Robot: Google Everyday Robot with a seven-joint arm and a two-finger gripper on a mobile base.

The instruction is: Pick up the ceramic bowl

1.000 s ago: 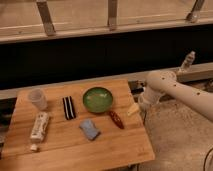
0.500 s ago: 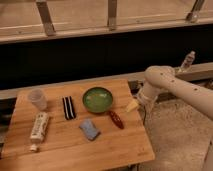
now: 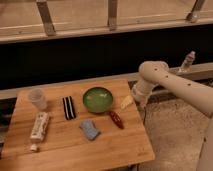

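Observation:
The ceramic bowl (image 3: 98, 99) is round, shallow and glossy green with a darker rim. It sits upright on the wooden table (image 3: 60, 150), right of the middle near the far edge. My gripper (image 3: 140, 100) hangs at the end of the white arm (image 3: 170, 85), which comes in from the right. It is at the table's right edge, right of the bowl and apart from it. It holds nothing that I can see.
A translucent plastic cup (image 3: 37, 98) stands at the far left. A black flat item (image 3: 68, 107), a blue cloth-like item (image 3: 90, 130), a dark red item (image 3: 116, 119) and a white tube (image 3: 39, 126) lie around the bowl. A small bottle (image 3: 187, 61) stands on the ledge behind.
The arm has swung left toward the table, and the gripper has risen a little at the table's right edge. The objects have not moved.

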